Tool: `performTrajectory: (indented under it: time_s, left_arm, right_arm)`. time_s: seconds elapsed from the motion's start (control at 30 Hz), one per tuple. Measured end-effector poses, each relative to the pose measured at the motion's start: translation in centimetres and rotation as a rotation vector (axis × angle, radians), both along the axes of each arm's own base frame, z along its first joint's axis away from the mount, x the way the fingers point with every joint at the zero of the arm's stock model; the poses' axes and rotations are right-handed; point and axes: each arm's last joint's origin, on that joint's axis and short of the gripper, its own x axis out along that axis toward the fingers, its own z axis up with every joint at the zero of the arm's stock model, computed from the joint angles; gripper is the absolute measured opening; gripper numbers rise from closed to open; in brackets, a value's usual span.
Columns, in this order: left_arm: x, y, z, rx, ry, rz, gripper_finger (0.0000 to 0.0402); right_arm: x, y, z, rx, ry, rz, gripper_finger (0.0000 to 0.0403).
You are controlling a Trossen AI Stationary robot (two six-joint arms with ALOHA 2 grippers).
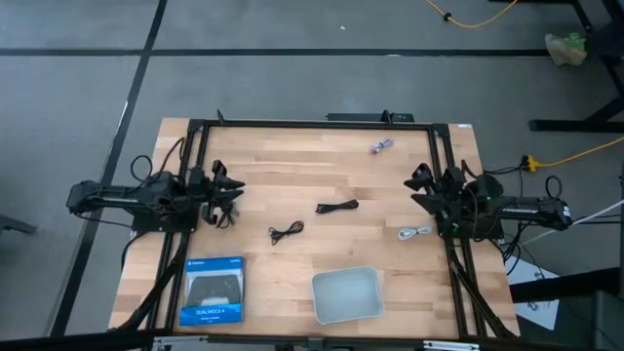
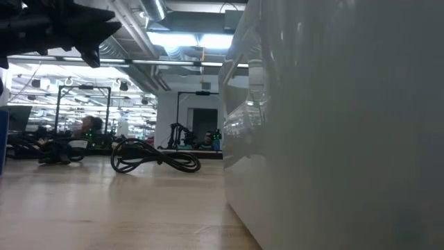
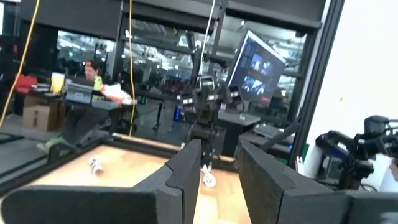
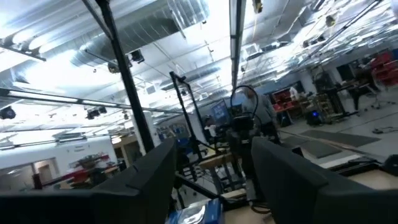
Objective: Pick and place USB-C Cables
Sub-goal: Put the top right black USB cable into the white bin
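We take the wooden table [image 1: 292, 166] as the base and the pale tray [image 1: 346, 294] near its front edge as our landmark. The blue box [image 1: 212, 290] lies beside the tray on the left arm's side. Both arms wait at the table's side edges, well apart from the tray: the left gripper [image 1: 226, 191] shows a narrow gap and the right gripper [image 1: 421, 187] a moderate gap between the fingers, and both hold nothing. One black cable [image 1: 337, 207] lies beyond the tray, its long axis running across the table; a second black cable [image 1: 286, 232] sits nearer the left arm. The whitish cable [image 1: 414, 233] lies just beside the right arm (our likeliest first pick). The grey-purple cable [image 1: 381, 147] lies farthest from the tray. Nothing stands between cables and tray.
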Motion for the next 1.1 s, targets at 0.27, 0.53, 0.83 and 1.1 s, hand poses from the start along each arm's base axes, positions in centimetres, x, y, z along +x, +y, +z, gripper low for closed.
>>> performTrajectory:
  time_s: [0.27, 0.53, 0.83, 1.1]
  left_arm:
    - [0.6, 0.1, -0.6, -0.005, 0.068, 0.014, 0.0099]
    - [0.7, 0.1, -0.6, -0.01, 0.075, 0.021, 0.0099]
    - [0.7, 0.1, -0.7, -0.01, 0.078, 0.022, 0.0099]
    - [0.7, 0.1, -0.7, -0.008, 0.084, 0.022, 0.0099]
  right_arm:
    - [0.4, 0.0, 3.9, -0.123, 0.002, -0.034, 0.0214]
    - [3.2, -0.3, 6.4, -0.149, 0.425, -0.047, 0.0214]
    - [6.2, -0.8, 6.0, -0.172, 0.709, -0.131, 0.0214]
    - [8.1, -1.0, 2.8, -0.228, 0.989, -0.111, 0.0214]
